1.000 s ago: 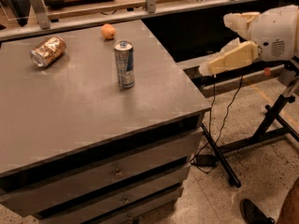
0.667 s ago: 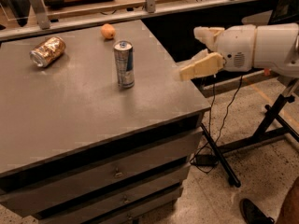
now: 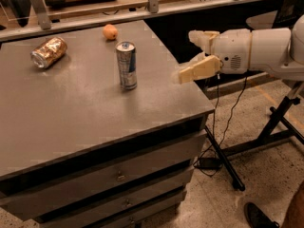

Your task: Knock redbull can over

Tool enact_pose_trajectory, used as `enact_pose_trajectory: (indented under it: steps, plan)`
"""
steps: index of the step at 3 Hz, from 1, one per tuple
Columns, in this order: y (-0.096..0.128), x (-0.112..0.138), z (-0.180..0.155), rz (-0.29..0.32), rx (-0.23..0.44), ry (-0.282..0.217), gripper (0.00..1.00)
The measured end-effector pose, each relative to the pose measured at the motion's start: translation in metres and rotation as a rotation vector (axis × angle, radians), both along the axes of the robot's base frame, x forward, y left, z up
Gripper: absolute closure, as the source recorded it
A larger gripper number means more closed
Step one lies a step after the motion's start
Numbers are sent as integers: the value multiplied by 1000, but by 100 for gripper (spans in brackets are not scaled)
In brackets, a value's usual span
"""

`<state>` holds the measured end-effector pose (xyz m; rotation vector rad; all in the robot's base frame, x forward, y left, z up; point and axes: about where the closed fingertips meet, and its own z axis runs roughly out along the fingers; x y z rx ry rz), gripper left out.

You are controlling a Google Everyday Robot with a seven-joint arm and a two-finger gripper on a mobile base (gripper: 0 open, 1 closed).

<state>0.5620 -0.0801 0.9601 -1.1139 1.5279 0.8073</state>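
Jaws are sitting spread apart, gripping nothing. Redbull can [image 3: 127,65] is standing upright on the grey drawer cabinet [image 3: 71,122], off to the left of the gripper [image 3: 183,56] hovering by the cabinet's right edge. Dented gold can [image 3: 48,52] is lying back-left, orange fruit [image 3: 110,32] sitting behind.

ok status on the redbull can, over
Pincer open, over right edge of the table. Redbull can upright to its left, untouched. Nothing between them; gold can and orange sit farther back.
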Motion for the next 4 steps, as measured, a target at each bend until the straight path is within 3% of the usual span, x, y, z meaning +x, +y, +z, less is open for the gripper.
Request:
enact_pose_trajectory:
  steps: [2,3,4]
  plan:
    - [31,35,-21,81,-9,-69,0]
    - [49,47,-39,81,-37,-73,0]
    - [70,58,-55,82,-19,-59,0]
